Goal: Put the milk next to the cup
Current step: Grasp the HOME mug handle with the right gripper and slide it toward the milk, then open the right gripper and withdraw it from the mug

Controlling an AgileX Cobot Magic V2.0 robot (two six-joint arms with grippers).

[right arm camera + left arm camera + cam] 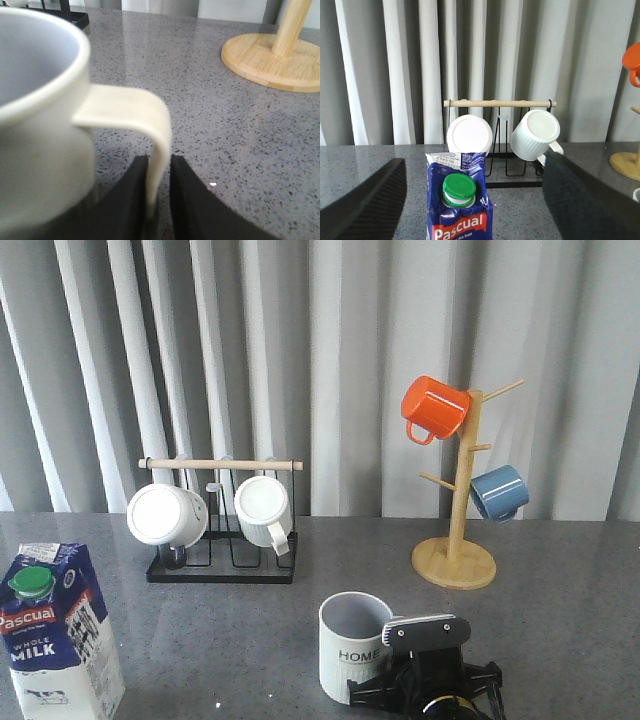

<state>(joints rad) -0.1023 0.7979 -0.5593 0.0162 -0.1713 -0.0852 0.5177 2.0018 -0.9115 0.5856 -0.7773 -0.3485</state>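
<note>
The milk (60, 632), a blue-and-white Pascual carton with a green cap, stands upright at the table's front left. In the left wrist view the milk (462, 210) stands between my left gripper's (475, 167) wide-open fingers (367, 202), apart from both. The left gripper does not show in the front view. The cup (352, 645), cream-white with "HOME" on it, stands at the front centre. My right gripper (428, 672) is just right of it. In the right wrist view the right gripper (159, 164) is shut on the handle of the cup (37, 125).
A black wire rack (222, 568) with a wooden bar holds two plain white mugs (165, 514) behind the milk. A wooden mug tree (455, 558) at the back right carries an orange mug (433, 408) and a blue mug (498, 492). A grey curtain hangs behind the table.
</note>
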